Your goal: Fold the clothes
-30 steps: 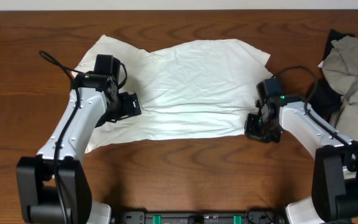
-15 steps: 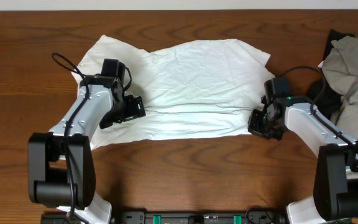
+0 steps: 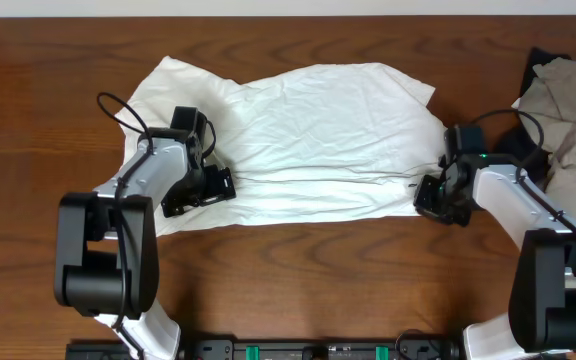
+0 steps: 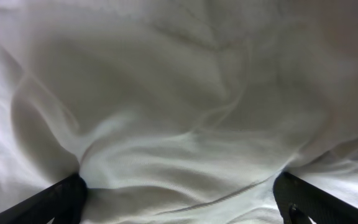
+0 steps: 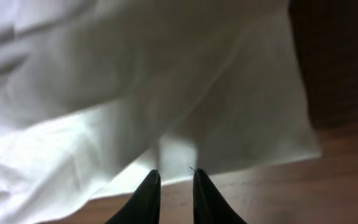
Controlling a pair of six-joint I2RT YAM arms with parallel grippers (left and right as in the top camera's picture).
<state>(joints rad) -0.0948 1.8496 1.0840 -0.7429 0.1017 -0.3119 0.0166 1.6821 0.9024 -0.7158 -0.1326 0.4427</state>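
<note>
left claw (image 4: pixel 179 194) spread wide on white t-shirt (image 3: pixel 318 120).

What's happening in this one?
Two robot arms are working a white T-shirt spread on the wooden table. The left gripper is low over its left side, jaws wide open. The right gripper is at the right edge, jaws nearly closed; whether it grips cloth is unclear.

Thin, matt, wrinkled white cloth T-shirt (image 3: pixel 318 140) on a smooth, glossy wood-grain table (image 3: pixel 298 270); rumpled grey cloth (image 3: pixel 568 100) at three o'clock.
</note>
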